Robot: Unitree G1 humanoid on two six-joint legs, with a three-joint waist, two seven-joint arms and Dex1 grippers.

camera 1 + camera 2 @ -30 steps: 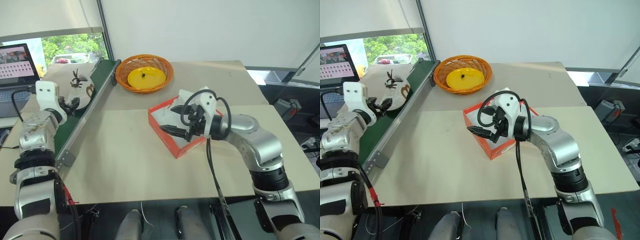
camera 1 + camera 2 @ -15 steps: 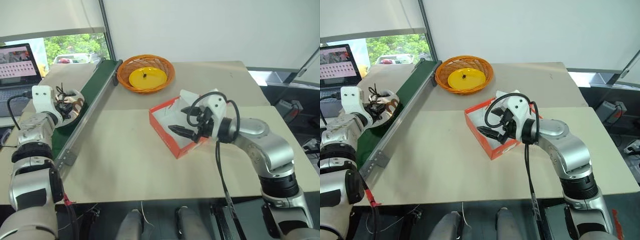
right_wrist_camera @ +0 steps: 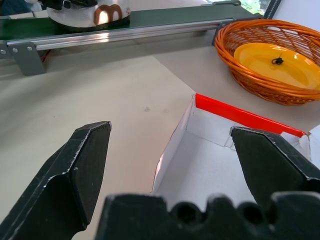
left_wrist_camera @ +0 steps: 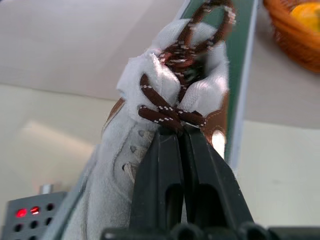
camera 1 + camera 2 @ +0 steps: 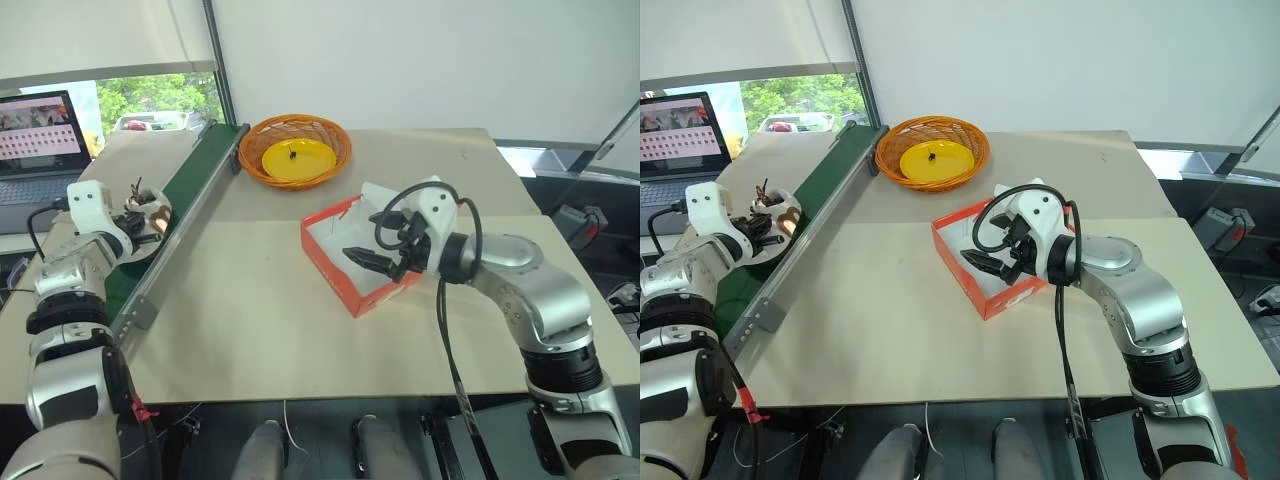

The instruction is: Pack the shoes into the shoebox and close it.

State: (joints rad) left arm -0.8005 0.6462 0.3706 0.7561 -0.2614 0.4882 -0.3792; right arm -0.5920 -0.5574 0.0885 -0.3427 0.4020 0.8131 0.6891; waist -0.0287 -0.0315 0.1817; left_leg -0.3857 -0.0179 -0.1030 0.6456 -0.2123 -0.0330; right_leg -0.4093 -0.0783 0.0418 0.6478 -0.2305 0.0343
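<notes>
Our left gripper (image 4: pixel 182 137) pinched the shoe (image 4: pixel 165 107) far from the shoebox (image 5: pixel 345 262); we should lift slowly. Our right gripper (image 3: pixel 170 150) waited wide apart over the shoebox.

left gripper (image 4: pixel 182 132) clamped on shoe (image 4: pixel 165 100) | laces (image 4: pixel 167 112) pinched

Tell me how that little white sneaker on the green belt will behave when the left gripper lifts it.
The shoe looks soft: its upper bunches where the left gripper is shut on it, so it will probably sag. Held near the laces, it may swing or tilt. It seems light for its size.
</notes>
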